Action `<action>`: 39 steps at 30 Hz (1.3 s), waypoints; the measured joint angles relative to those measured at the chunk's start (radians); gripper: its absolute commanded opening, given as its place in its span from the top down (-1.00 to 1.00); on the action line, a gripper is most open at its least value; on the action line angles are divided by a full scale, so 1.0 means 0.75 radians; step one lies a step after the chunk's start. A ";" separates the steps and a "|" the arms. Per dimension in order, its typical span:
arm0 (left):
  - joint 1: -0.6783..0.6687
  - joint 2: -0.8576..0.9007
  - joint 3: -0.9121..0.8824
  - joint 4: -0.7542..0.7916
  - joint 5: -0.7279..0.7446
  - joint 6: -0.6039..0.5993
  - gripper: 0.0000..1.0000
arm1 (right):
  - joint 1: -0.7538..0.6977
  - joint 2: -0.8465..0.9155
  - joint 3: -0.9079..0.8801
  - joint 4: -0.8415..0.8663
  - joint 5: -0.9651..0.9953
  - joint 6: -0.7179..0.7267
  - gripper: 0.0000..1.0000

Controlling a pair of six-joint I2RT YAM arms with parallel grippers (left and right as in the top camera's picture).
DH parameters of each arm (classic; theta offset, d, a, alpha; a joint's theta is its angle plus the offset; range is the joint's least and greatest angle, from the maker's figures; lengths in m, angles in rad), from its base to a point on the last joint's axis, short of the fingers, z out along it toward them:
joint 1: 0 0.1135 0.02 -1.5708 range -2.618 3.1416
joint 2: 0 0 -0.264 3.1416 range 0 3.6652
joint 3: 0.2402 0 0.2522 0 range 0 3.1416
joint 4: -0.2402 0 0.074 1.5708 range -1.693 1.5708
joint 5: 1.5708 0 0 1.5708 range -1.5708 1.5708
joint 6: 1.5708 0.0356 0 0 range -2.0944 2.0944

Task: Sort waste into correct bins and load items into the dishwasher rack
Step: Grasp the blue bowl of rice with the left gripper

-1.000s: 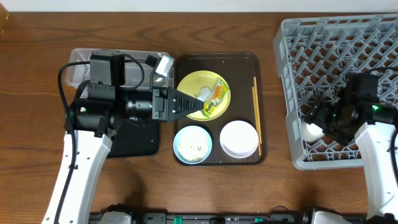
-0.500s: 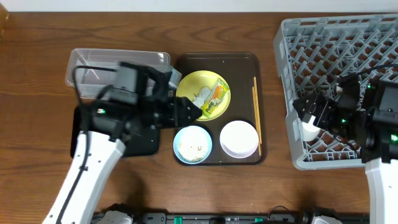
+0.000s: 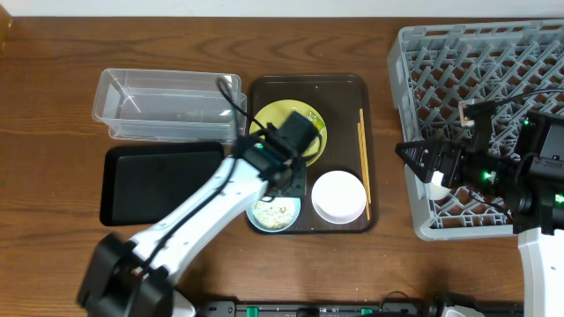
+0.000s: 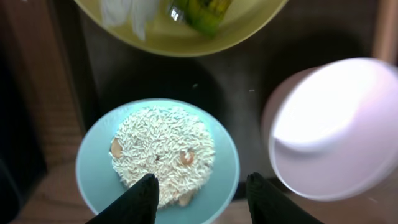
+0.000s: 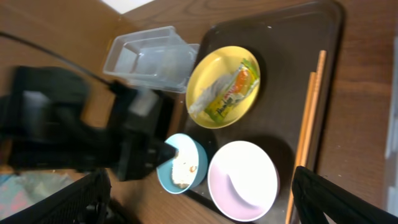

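**1 cup loaded, nearly everything else left to do**

Measured against the brown serving tray [image 3: 304,80], little is done. The grey rack [image 3: 476,62] stands to the tray's right. A white cup [image 3: 438,187] lies inside it by the wall nearest the tray, and as far as I can see it is the only item loaded. The right gripper [image 3: 412,155] hangs over that same wall, fingers spread wide with nothing between them.

On the tray sit the yellow plate [image 5: 208,71], the blue bowl [image 4: 93,174] and the pinkish-white bowl [image 4: 329,127], with the chopsticks [image 3: 362,158] along its right edge. The waste is unsorted: the wrapper [image 5: 231,87] and white scrap [image 4: 127,9] lie on the plate, and the rice [image 4: 163,149] is heaped in the blue bowl. Left of the tray, the clear tub [image 3: 167,101] and black tray [image 3: 159,180] show no waste in them.

The left gripper [image 4: 205,198] hovers over the blue bowl's rim, fingers apart, gripping nothing. I judge the rice comes next — 3 kinds of waste and 4 kinds of item are left.
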 measured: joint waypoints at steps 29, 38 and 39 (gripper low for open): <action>-0.133 0.272 -0.033 0.115 0.065 -0.171 0.57 | 0.000 0.000 0.000 -0.001 -0.049 -0.030 -0.83; -0.131 0.303 -0.046 0.100 0.047 -0.176 0.88 | 0.000 0.000 0.000 0.003 -0.048 -0.030 -0.83; -0.131 0.298 -0.046 0.091 0.047 -0.173 0.87 | 0.000 0.000 0.000 0.004 -0.048 -0.030 -0.83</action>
